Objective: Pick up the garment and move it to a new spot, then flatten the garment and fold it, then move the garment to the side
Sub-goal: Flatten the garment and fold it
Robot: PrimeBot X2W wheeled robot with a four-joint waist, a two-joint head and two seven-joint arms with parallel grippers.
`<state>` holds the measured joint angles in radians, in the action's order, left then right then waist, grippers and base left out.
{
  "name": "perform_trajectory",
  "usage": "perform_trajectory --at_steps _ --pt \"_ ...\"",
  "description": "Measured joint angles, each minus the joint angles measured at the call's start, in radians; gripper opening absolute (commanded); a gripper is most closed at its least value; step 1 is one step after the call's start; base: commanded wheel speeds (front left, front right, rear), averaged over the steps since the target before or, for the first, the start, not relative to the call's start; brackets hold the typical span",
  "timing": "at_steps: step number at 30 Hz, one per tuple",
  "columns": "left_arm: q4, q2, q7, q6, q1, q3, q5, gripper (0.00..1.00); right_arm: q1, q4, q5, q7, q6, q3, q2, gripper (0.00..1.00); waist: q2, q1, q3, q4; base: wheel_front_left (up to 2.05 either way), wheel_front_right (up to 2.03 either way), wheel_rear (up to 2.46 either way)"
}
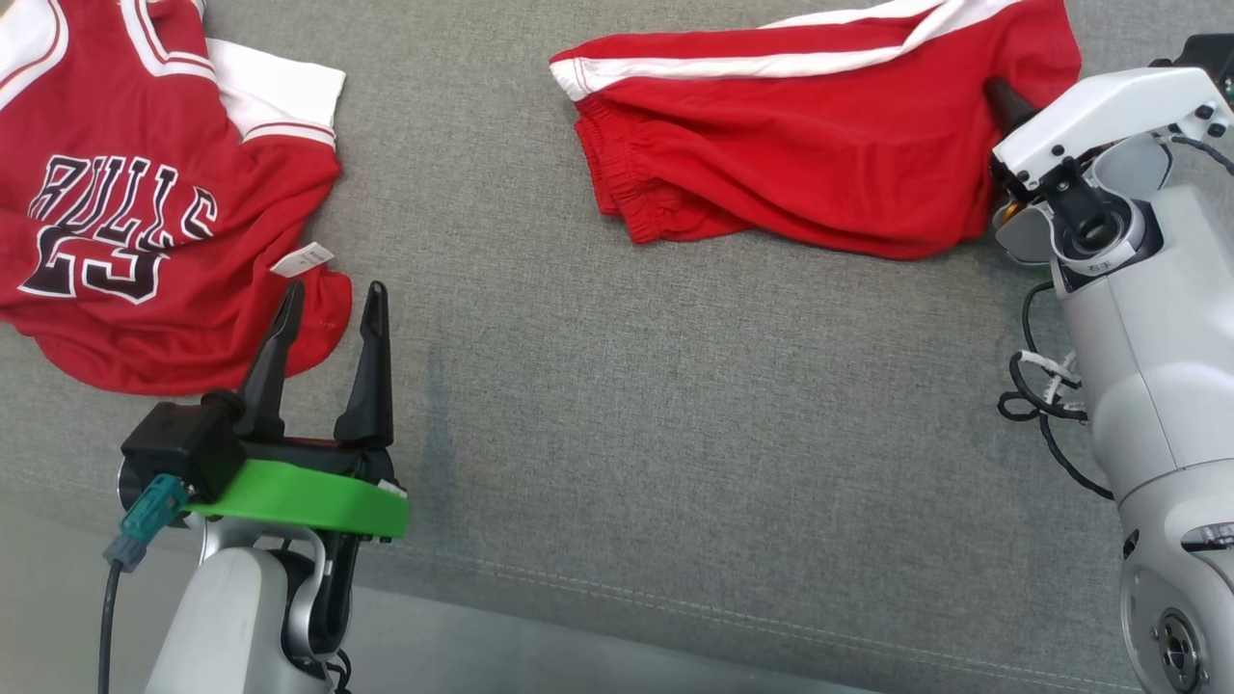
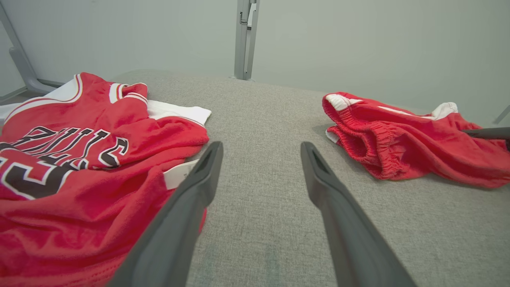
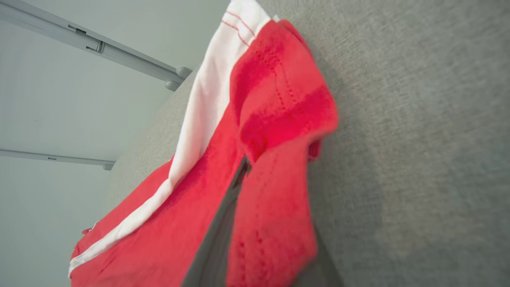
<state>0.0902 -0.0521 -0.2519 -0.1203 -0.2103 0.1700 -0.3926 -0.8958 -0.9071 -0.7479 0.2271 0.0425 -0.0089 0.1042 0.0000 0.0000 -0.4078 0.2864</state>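
Shorts (image 1: pixel 819 154) pinched in closed right claw (image 1: pixel 1001 99); left claw (image 1: pixel 335 294) spread wide, empty.

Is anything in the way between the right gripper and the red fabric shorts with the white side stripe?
Nothing visible. The right gripper pinches a fold at the right end of the red fabric shorts, one finger on either side of the cloth.

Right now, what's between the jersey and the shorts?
Nothing: bare grey surface separates jersey from shorts, seen in head and left wrist views.
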Motion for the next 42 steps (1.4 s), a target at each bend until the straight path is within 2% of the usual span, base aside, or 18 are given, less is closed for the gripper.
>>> perform_trajectory --at_steps 12,23,28,33,42 --pt "0.020 0.003 0.000 -0.002 0.000 -0.019 0.002 1.00 0.022 -0.056 -0.001 -0.150 -0.061 -0.037 0.010 0.00 0.0000 0.0000 0.045 -0.019 0.00 0.00 0.00" --pt "0.033 0.004 0.000 -0.002 0.008 -0.020 0.027 1.00 0.126 -0.114 0.030 -0.232 -0.089 -0.040 0.107 0.00 0.0000 0.0000 0.112 -0.061 0.00 0.00 0.00" --pt "0.043 0.004 0.000 -0.003 0.031 -0.013 0.028 1.00 0.136 -0.106 0.116 -0.272 -0.119 0.044 0.134 0.00 0.0000 0.0000 0.145 -0.081 0.00 0.00 0.00" --pt "0.053 0.004 0.000 -0.003 0.032 0.012 0.028 1.00 0.126 -0.069 0.190 -0.309 -0.139 0.128 0.124 0.00 0.0000 0.0000 0.172 -0.092 0.00 0.00 0.00" --pt "0.062 0.006 0.000 -0.003 0.037 0.029 0.026 1.00 0.094 -0.054 0.284 -0.323 -0.148 0.269 0.032 0.00 0.0000 0.0000 0.189 -0.066 0.00 0.00 0.00"
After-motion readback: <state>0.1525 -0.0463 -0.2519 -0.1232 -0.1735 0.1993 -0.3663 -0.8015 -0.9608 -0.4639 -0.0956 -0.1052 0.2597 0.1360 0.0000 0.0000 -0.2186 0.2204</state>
